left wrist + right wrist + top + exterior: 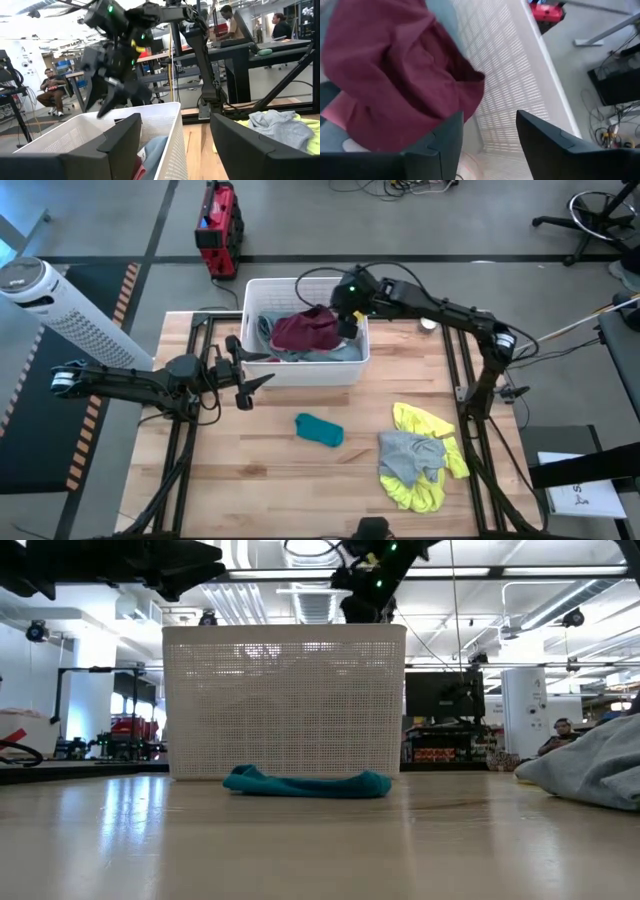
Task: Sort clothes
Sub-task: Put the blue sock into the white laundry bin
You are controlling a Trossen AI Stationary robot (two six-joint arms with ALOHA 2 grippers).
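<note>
Maroon cloth (305, 330) lies crumpled atop the heap in the white mesh basket (258, 370), hiding most garments beneath. Right gripper (347, 318) hovers empty, fingers spread, at its 3 o'clock edge; left gripper (252, 370) waits spread outside the basket's 8 o'clock corner. Teal (320, 429), grey (410, 455) and yellow (428, 490) pieces lie limp on wood.

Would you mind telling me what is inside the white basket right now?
In the white basket, a maroon garment lies on top of light blue fabric, with a bit of pink beneath. The right hand hovers open above. Anything deeper is covered.
</note>
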